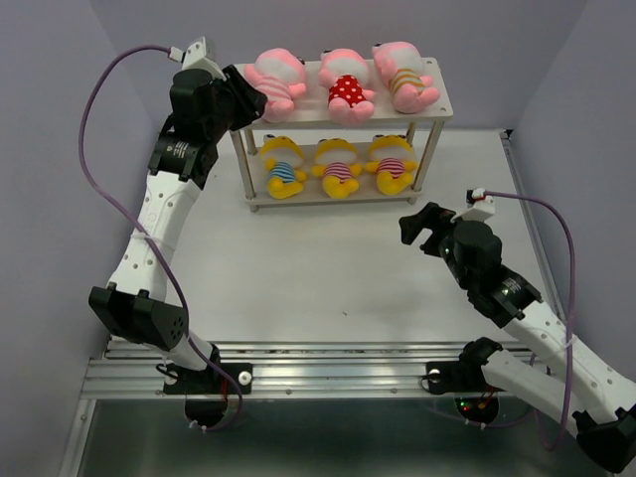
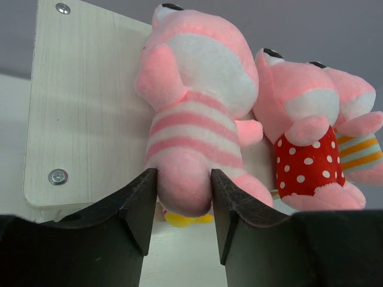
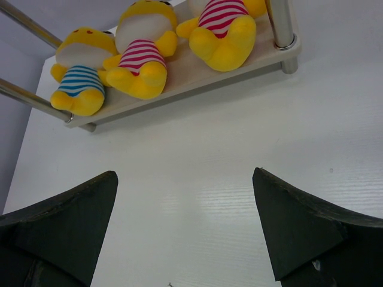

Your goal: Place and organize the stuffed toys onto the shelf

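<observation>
The left jaws are about half open and opening on the lower leg of the pink striped toy point(image 2: 191, 89), and both fingers point(image 2: 134, 209) touch it. This toy lies on the top board of the shelf point(image 2: 78, 107), ahead of the jaws, and the left edge of the board is a little to the left of them. To the right of the jaws, a little apart from the held toy, lies the polka-dot toy point(image 2: 305, 161), and beyond it a third pink toy point(image 2: 353, 95). The right jaws are wide open and hold nothing. They hang above the worktop point(image 3: 197, 149), and the three yellow toys point(image 3: 140, 54) lie on the lower board ahead of them, close together.

I judge that all six toys are on the shelf, so the danger is in the release. If the left jaws pull back before they open wide, the soft leg may drag the toy over the near edge, or disturb its neighbour. On the top board, bare room is to the left of the jaws; to the right there are small gaps between the toys. The right jaws have open worktop ahead, up to the shelf post point(image 3: 281, 24).
</observation>
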Controlling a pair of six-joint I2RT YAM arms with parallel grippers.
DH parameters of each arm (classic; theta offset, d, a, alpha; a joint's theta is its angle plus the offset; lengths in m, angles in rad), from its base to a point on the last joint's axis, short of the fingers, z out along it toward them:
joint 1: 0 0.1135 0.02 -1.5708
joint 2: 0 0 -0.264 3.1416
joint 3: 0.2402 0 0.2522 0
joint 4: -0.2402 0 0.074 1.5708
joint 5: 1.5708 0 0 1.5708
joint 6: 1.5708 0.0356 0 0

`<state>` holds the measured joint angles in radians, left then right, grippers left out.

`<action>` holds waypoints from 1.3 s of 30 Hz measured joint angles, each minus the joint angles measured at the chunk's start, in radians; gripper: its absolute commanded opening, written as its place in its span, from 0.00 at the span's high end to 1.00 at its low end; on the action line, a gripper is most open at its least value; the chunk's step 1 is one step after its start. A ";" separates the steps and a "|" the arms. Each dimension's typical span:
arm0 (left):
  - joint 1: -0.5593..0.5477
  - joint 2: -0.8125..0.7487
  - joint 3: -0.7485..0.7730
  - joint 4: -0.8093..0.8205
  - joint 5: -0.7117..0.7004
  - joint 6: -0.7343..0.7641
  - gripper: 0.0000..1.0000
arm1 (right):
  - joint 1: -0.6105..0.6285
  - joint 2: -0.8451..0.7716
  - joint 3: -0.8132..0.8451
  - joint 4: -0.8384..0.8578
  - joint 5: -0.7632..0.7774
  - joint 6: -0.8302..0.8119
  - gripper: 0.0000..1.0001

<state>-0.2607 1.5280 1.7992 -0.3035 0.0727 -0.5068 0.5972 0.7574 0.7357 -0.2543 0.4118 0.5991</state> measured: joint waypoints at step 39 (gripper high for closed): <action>-0.006 -0.868 -0.892 -0.004 -0.287 -0.172 0.01 | 0.000 -0.129 -0.048 -0.128 0.084 0.031 0.00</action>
<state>-0.2672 0.6598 0.9070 -0.3077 -0.2142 -0.6788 0.5972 0.6281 0.6880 -0.3824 0.4957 0.6304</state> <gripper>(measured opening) 0.986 0.998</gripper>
